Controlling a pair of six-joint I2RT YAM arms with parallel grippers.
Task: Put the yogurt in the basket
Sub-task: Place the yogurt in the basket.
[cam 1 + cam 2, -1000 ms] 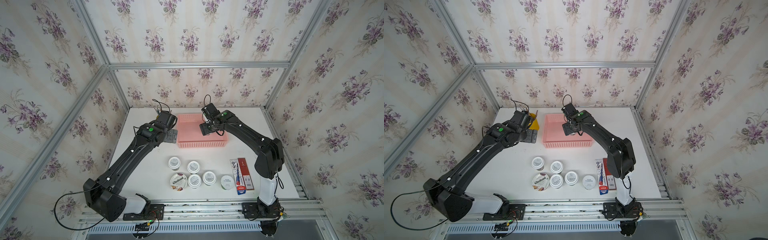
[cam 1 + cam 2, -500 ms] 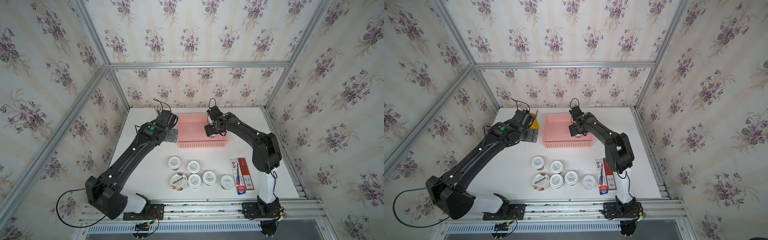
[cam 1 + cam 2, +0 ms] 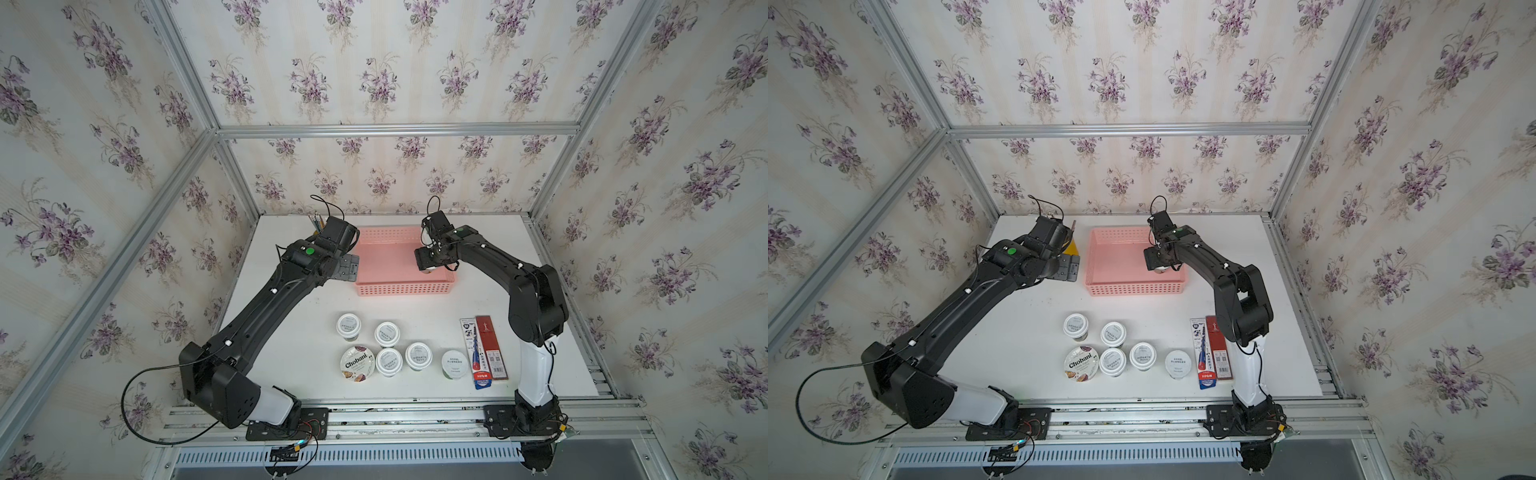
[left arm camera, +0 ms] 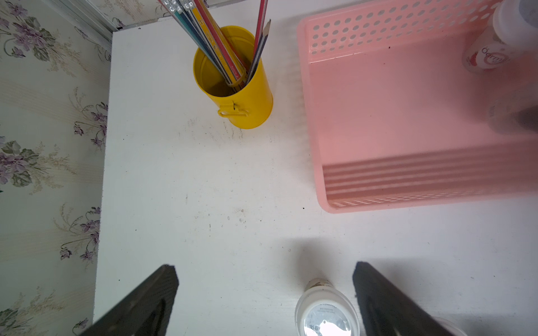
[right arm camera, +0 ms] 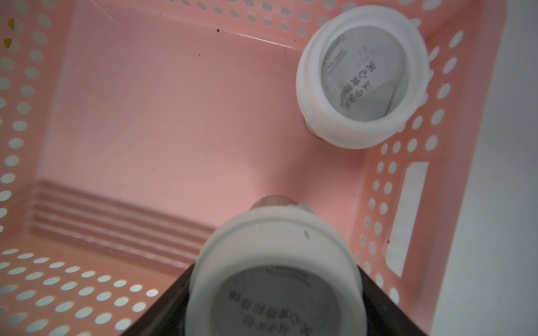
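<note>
From where I stand, the right gripper (image 3: 430, 265) is down inside the pink basket (image 3: 399, 289), toward its right end. Its jaws are clamped on the sides of a white-lidded yogurt cup (image 5: 273, 261). In the wrist view that cup fills the gap between the two black fingers (image 5: 387, 317), though I can't quite tell whether its base rests on the basket floor or hangs just above it. A second yogurt cup (image 5: 361, 75) stands upright in a corner at the basket's right end, close to the perforated walls and apart from the held one. The left gripper (image 4: 265, 269) hangs over the bare white table (image 3: 299, 324) just off the basket's left end, jaws spread wide with nothing between them. The yellow pencil cup (image 4: 241, 96) is nearby toward the back. On the table's front half, well apart from the basket, six more cups stand in a loose cluster: four white-lidded cups (image 3: 387, 333), the wider Chobani cup (image 3: 356, 363) at the left, and the pale-green-lidded cup (image 3: 454, 363) at the right, just beside the flat red and blue packets (image 3: 484, 353).
</note>
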